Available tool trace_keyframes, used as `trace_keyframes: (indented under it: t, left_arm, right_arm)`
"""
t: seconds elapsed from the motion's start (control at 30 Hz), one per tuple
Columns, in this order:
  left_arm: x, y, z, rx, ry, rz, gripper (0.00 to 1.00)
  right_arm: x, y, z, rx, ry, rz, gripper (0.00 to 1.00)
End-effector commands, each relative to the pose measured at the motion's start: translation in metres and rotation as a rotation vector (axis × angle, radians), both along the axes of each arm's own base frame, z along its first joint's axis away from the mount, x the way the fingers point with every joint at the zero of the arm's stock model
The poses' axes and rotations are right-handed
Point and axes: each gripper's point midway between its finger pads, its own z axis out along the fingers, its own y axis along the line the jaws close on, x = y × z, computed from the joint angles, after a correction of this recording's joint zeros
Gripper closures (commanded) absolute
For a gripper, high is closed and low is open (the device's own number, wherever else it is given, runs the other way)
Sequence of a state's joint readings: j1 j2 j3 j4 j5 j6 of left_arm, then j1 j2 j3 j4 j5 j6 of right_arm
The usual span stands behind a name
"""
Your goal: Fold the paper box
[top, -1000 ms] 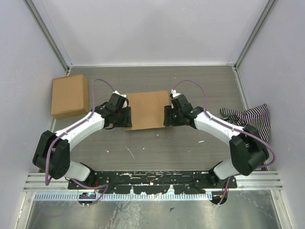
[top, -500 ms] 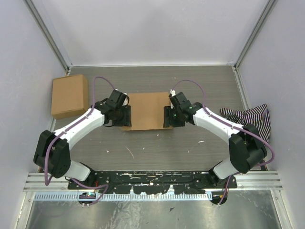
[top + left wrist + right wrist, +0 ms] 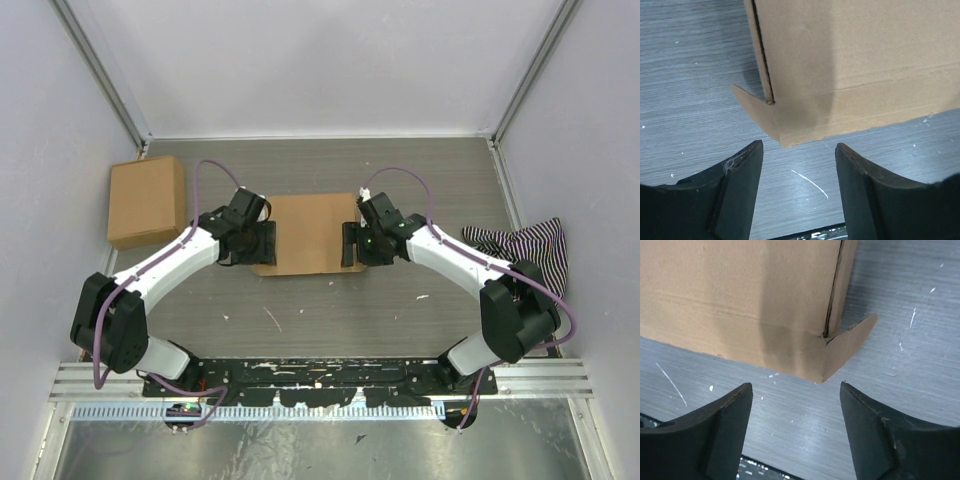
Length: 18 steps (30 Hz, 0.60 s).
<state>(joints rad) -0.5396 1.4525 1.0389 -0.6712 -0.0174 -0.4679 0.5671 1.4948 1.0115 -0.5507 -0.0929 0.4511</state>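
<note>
Grey wood-grain table [image 3: 320,310], scuffed with white flecks, carries everything. The paper box [image 3: 308,232] lies flat near the middle of the table, plain brown, closed into a shallow rectangle, long sides running left to right. A second brown cardboard box [image 3: 147,200] sits against the left edge toward the far corner, well apart from the first. A striped cloth [image 3: 520,245] is bunched at the right edge. My two arms reach in from the near edge and flank the paper box, one at each short end. My left claw [image 3: 262,245] is at the box's left end, jaws apart, nothing between them; seen from the left wrist, both dark fingers [image 3: 740,192] stand just short of the box's near-left corner with bare table in the gap. My right claw [image 3: 350,243] is at the right end, jaws likewise spread and holding nothing; the fingers [image 3: 875,437] stop just short of the near-right corner. A small triangular flap [image 3: 752,107] sticks out flat at the near-left corner beside a dark seam. A matching flap [image 3: 850,342] juts from the near-right corner.
</note>
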Motion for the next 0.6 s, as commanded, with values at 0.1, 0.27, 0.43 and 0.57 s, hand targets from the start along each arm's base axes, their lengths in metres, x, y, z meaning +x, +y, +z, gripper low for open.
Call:
trace_keyframes:
  t: [0.1, 0.27, 0.43, 0.57]
  left_arm:
    - [0.014, 0.007, -0.024, 0.025, -0.087, 0.049, 0.3]
    - [0.019, 0.001, -0.037, -0.012, -0.11, 0.069, 0.3]
    - [0.018, -0.005, -0.037, -0.062, -0.122, 0.068, 0.32]
    - [0.017, -0.004, -0.034, -0.073, -0.14, 0.067, 0.32]
  right_arm:
    - [0.032, 0.0, 0.007, 0.024, -0.197, -0.029, 0.2]
    - [0.035, 0.006, -0.001, 0.063, -0.225, -0.025, 0.23]
    - [0.03, 0.013, -0.004, 0.116, -0.222, -0.008, 0.29]
    - [0.028, 0.013, -0.007, 0.127, -0.233, -0.006, 0.32]
